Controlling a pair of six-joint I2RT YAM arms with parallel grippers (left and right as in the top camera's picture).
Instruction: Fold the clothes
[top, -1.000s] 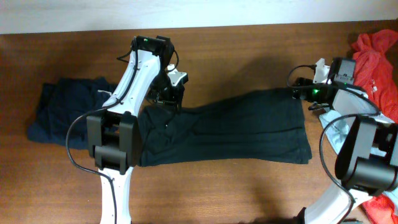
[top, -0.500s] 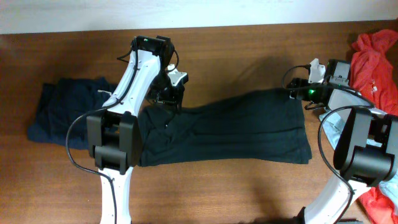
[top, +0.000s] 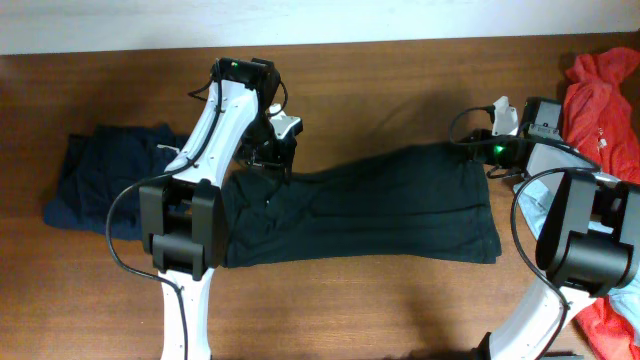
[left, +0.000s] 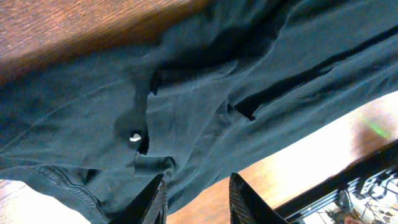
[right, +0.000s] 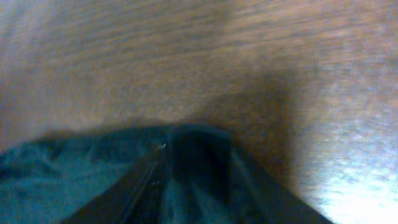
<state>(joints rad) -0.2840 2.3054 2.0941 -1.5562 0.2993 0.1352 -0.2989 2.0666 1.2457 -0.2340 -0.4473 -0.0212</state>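
A large pair of black trousers (top: 370, 210) lies spread flat across the middle of the table. My left gripper (top: 268, 160) hovers over its top-left corner. In the left wrist view the left gripper (left: 199, 202) is open: one finger overlaps the trousers (left: 186, 93) and bare wood shows in the gap. My right gripper (top: 477, 150) sits at the trousers' top-right corner. In the blurred right wrist view the right gripper (right: 199, 186) is closing round the dark cloth (right: 74, 168) bunched between its fingers.
A dark navy garment (top: 100, 180) lies crumpled at the left. A red-orange garment (top: 605, 90) is heaped at the far right, with a pale grey-blue one (top: 545, 215) under the right arm. The wooden table (top: 380, 90) shows bare behind and in front of the trousers.
My right gripper has slid a little left onto the trousers' top-right corner and is closing on it. The left arm and the trousers have not moved.
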